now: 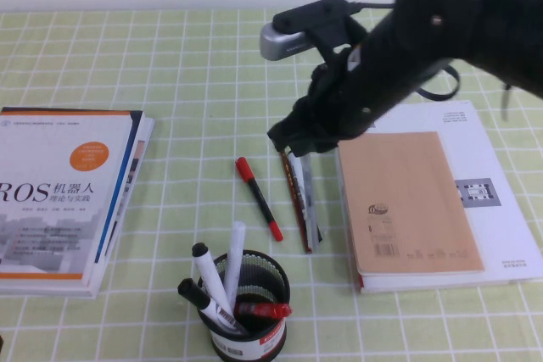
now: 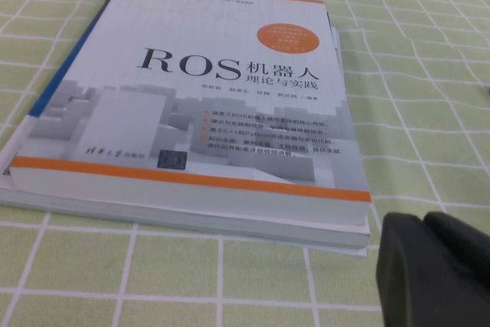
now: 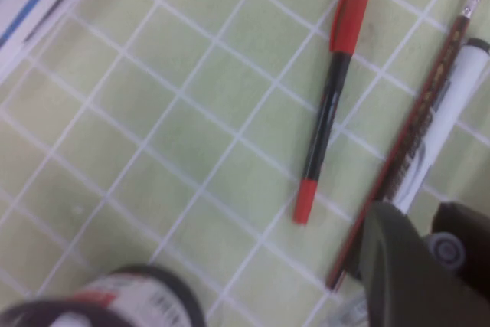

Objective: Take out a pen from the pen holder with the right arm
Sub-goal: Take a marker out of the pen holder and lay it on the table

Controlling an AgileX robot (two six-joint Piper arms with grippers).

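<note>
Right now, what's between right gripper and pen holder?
High view: red-capped black pen lies between right gripper and black mesh pen holder; brown pencil, white marker alongside. Left gripper beside white ROS book.

High view: raised, robot's side, angled down over whole desk [image 1: 187, 48]; right gripper [image 1: 293, 143] mid-frame. Left wrist view: low, close behind left gripper [image 2: 432, 269], facing ROS book [image 2: 222, 97]. Right wrist view: close, downward; shares red pen [image 3: 325, 112], pen holder [image 1: 250, 341] with high view.

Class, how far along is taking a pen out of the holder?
Done: pen, pencil and marker lie outside the holder. In hand: right end effector sits at the marker's end. Left: probably only withdrawing; left end effector is parked by the ROS book.
</note>
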